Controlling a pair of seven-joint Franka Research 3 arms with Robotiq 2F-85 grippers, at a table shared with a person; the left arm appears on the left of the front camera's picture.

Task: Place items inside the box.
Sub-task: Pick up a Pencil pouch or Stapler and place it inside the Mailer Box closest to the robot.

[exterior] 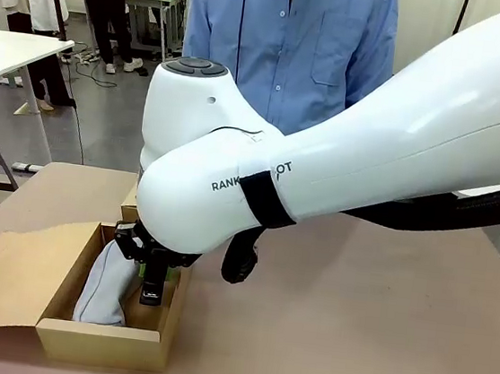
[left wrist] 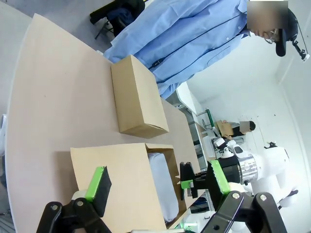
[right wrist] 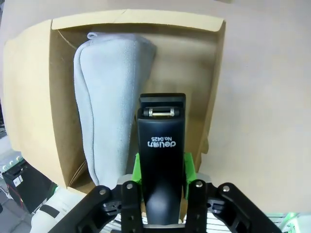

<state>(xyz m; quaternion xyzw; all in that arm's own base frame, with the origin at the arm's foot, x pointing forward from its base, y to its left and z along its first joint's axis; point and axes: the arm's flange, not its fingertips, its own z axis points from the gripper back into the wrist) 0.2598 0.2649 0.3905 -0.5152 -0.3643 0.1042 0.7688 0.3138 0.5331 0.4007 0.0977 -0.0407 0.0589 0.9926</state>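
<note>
Risk sits in the release: right pincer (right wrist: pixel 163 171), clamped on the black stapler (right wrist: pixel 160 145) over the box (right wrist: pixel 217 87), could land it on the grey pouch (right wrist: pixel 109 92) at nine o'clock or catch the three-o'clock wall. Left pincer (left wrist: pixel 158 180) hangs with fingers apart.

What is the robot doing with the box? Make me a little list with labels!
right gripper: shut on the black stapler, over the open box
grey pouch: lying inside the open box, beside the black stapler
left gripper: open, holding nothing
closed box: between the open box and the person
stapler touching the bottom: cannot tell
</note>
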